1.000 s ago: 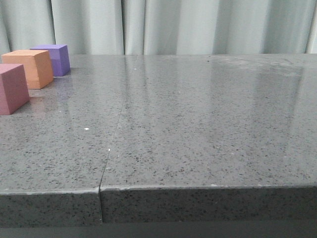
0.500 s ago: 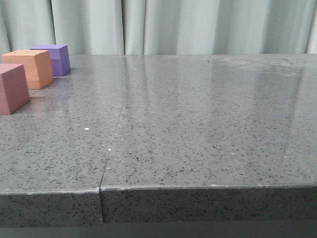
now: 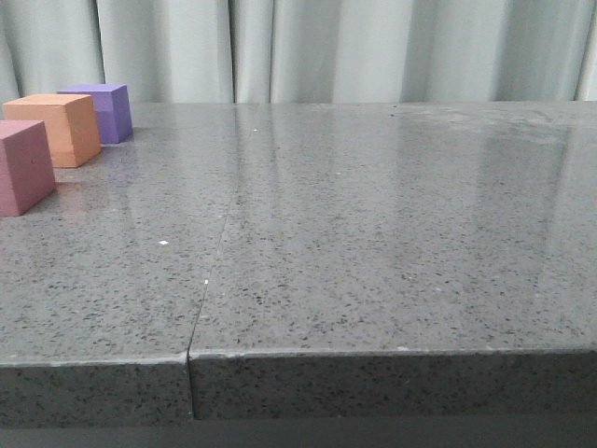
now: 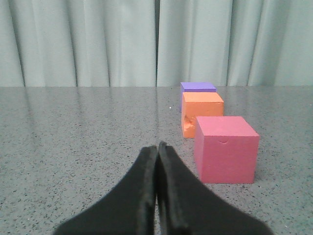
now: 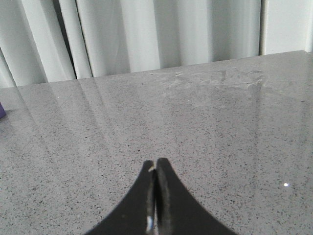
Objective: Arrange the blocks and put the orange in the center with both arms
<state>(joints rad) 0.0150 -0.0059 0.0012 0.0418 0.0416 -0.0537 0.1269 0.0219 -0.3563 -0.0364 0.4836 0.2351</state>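
Observation:
Three cubes stand in a line on the grey speckled table (image 3: 373,233) at the far left of the front view: the pink-red cube (image 3: 23,166) nearest, the orange cube (image 3: 58,129) in the middle, the purple cube (image 3: 101,111) farthest. The left wrist view shows the pink-red cube (image 4: 226,149), the orange cube (image 4: 200,113) with a dent on its face, and the purple cube (image 4: 197,87) behind. My left gripper (image 4: 157,147) is shut and empty, beside and short of the pink-red cube. My right gripper (image 5: 155,165) is shut and empty over bare table. Neither gripper shows in the front view.
A pale curtain (image 3: 326,47) hangs behind the table. A seam (image 3: 213,271) runs through the tabletop from front to back. The table's front edge (image 3: 373,353) is close to the camera. A sliver of the purple cube (image 5: 1,110) shows in the right wrist view.

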